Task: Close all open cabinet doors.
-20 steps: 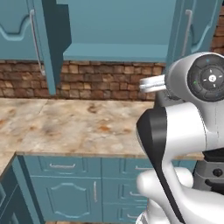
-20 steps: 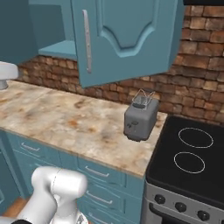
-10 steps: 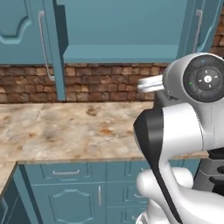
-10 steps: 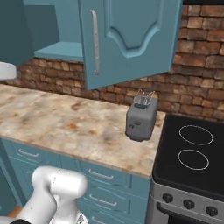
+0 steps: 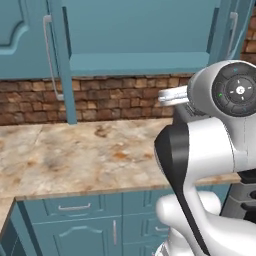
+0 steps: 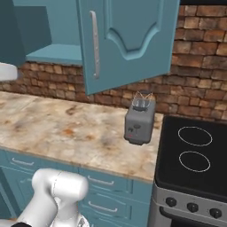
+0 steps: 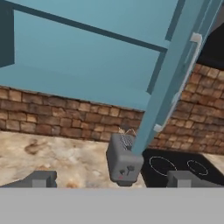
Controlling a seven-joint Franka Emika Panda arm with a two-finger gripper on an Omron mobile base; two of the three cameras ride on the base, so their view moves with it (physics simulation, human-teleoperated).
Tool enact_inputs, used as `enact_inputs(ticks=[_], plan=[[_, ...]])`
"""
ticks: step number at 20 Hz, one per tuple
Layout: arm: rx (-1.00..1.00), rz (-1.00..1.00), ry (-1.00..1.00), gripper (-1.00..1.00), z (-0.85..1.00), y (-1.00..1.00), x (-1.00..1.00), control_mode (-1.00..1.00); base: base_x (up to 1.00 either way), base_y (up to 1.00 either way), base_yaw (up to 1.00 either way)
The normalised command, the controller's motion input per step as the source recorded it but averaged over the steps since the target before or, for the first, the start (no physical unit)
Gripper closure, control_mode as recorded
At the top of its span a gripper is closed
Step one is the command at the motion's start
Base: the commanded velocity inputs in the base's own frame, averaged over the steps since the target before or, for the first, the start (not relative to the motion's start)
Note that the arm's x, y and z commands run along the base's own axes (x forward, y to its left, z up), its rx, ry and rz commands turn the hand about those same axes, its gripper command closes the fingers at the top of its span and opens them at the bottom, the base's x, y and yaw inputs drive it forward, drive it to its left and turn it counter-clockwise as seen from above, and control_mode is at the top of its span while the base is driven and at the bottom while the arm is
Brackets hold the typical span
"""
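— State of the jaws?

— Released, spread wide, nothing gripped. Two dark fingertips [image 7: 41,178] low in the hand view, well apart, with the toaster [image 7: 124,162] framed between them, farther off.

— And the cabinet doors?

— Two swung open. Right door [image 6: 128,40] out from the wall cabinet, hanging above the toaster and a little to its left, with the arched panel and long silver handle [image 6: 94,44] turned toward the right base view. Edge-on in the hand view, its lower end lining up with the top of the toaster.

— The other one?

— Left door [image 5: 62,60] well to the left of the toaster, on the far side of the open cabinet [image 5: 135,62]. Also swung out over the surface [image 6: 66,133], edge-on in the left base view.

— Anything shut?

— Apparently one more door [image 5: 20,35], farther left of the toaster than the open pair, face-on and flat with the cabinet front.

— Around the toaster itself?

— Grey body with two slots on top, sitting on the marbled surface. Brick wall [image 6: 195,66] behind it, black stove [image 6: 195,150] just to its right. Teal drawers [image 5: 75,206] below the surface, down and to the toaster's left.
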Motion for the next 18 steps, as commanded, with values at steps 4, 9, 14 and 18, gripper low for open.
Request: enact_inputs(ticks=[4,9,14,18], plan=[[0.00,0.00,0.00,-1.00,0.00,0.00,0.00,1.00,0.36,0.27,-0.16],[0.00,0.00,0.00,-1.00,0.00,0.00,0.00,1.00,0.35,0.28,-0.14],[0.00,0.00,0.00,-1.00,0.00,0.00,0.00,1.00,0.31,0.33,-0.10],[0.00,0.00,0.00,-1.00,0.00,0.00,0.00,1.00,0.28,0.33,-0.10]])
